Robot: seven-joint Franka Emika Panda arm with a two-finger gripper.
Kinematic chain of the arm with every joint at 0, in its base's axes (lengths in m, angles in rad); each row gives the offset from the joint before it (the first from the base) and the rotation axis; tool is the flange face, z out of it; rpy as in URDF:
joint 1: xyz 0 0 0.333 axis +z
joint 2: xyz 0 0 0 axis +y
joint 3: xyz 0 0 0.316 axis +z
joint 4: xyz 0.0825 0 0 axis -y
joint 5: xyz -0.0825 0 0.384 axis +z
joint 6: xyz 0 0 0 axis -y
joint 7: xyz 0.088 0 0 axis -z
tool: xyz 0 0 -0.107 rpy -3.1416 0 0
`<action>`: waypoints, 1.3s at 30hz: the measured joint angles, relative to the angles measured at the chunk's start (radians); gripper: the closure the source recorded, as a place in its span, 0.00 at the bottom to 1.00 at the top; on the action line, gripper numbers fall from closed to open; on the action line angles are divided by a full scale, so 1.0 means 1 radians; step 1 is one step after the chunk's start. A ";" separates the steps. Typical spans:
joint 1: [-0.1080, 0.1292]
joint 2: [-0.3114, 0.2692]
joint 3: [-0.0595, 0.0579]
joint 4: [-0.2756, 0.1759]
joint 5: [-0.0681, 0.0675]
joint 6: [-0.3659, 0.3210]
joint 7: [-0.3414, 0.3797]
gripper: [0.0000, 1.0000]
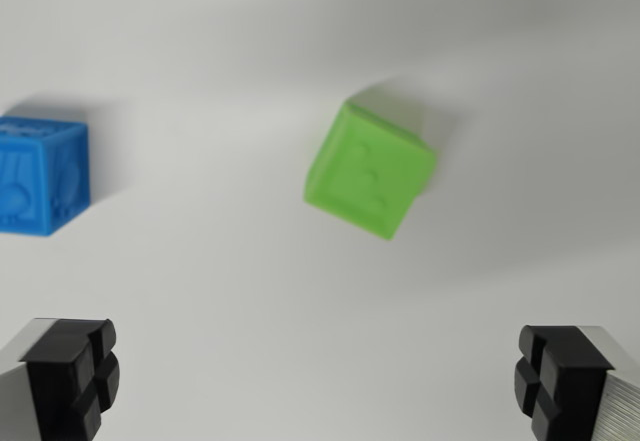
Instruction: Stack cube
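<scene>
At the wrist view's far left I had the blue cube (40, 176), partly cut off by the frame edge and sitting flat on the white table (250, 291), its embossed faces squared to the camera. It stood well apart from everything else, which I judged made it the likely base for the stack, though I could not be sure which cube was meant to go on top. Moving right, the left fingertip pad (75, 371) showed in the lower corner, black and ribbed. Between the pads lay only bare table — the gripper (320, 376) was spread wide and held nothing. Above that gap and slightly right of centre sat the green cube (370, 169), turned at an angle to the jaws, casting a soft shadow up and to the right. That skew mattered to me: I reckoned the wrist would need rotating so the pads met flat faces rather than corners. At the far right the other pad (550, 381) mirrored the first. The picture was slightly blurred, so I could not read the raised markings.
</scene>
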 joint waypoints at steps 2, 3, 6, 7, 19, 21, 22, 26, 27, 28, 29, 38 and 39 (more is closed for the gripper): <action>0.000 0.009 -0.002 -0.009 0.000 0.018 0.021 0.00; 0.000 0.014 -0.003 -0.013 0.000 0.028 0.032 0.00; 0.000 0.027 -0.005 -0.023 0.001 0.051 0.060 0.00; 0.000 0.033 -0.006 -0.027 0.002 0.062 0.071 0.00; 0.000 0.108 -0.018 -0.066 0.010 0.177 0.204 0.00; 0.000 0.120 -0.020 -0.069 0.011 0.192 0.222 0.00; 0.000 0.128 -0.021 -0.071 0.012 0.202 0.234 0.00; 0.001 0.160 -0.026 -0.080 0.016 0.244 0.282 0.00; 0.001 0.168 -0.027 -0.081 0.018 0.254 0.294 0.00; 0.001 0.177 -0.028 -0.083 0.019 0.265 0.306 0.00; 0.001 0.186 -0.029 -0.084 0.020 0.275 0.318 0.00; 0.002 0.263 -0.032 -0.082 0.025 0.351 0.352 0.00; 0.002 0.269 -0.032 -0.081 0.026 0.355 0.352 0.00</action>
